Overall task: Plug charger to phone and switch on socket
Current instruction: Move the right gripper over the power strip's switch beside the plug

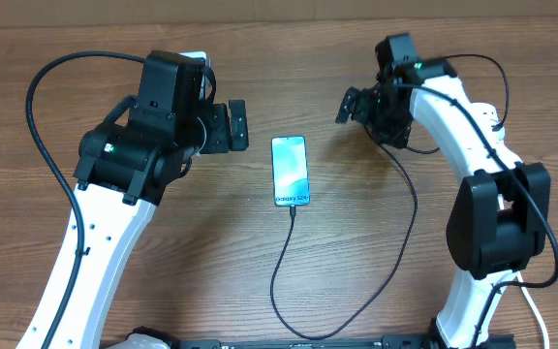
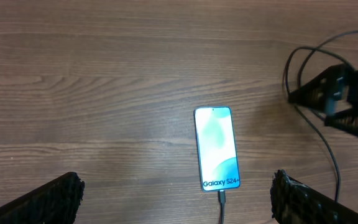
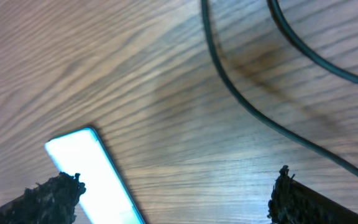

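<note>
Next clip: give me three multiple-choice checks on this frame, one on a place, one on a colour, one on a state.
1. Where is the tip of the charger cable?
A. at the bottom edge of the phone
B. lying across the screen
C. tucked under the phone

2. The phone's screen is:
A. black
B. light blue
C. red

3. The left fingers and right fingers are:
A. shut on the cable
B. shut on the phone
C. open, gripping nothing

Answers: 1 A, the tip meets the edge just below the "Galaxy" text. 2 B, the screen is lit pale blue. 3 C, each pair stands wide apart with nothing gripped.
</note>
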Robot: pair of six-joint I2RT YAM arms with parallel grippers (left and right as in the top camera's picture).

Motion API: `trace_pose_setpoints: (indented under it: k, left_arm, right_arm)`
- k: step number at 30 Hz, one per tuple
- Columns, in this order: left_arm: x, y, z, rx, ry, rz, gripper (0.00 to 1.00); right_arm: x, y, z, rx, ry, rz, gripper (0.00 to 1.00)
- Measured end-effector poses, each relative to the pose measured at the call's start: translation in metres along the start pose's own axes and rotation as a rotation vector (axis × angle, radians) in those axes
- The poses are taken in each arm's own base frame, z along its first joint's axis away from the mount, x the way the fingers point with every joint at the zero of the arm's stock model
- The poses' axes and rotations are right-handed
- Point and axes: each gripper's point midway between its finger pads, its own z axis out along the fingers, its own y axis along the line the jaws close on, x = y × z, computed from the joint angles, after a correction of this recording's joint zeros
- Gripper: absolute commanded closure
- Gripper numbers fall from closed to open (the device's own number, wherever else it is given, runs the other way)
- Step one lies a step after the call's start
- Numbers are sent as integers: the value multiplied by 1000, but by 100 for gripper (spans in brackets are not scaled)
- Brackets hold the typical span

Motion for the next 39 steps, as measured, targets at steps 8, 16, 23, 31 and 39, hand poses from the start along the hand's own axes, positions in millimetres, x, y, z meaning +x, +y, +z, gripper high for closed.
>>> trace_pose_setpoints:
  k: [8,16,23,31,39]
  left_arm:
    - [0,0,0,0,0,0,0]
    - [0,0,0,0,0,0,0]
    - [0,0,0,0,0,0,0]
    - [0,0,0,0,0,0,0]
    - [0,0,0,0,0,0,0]
  right_arm:
    - [-16,24,-72,-39,-60,-52,0]
    - [-52,-13,-135,-59,-163,33,0]
    - [-88,-119,-174,-101,-215,210,0]
    - [-91,-230,-211,-149,-277,352,0]
    - [-91,-255,-218,-142,-308,308,0]
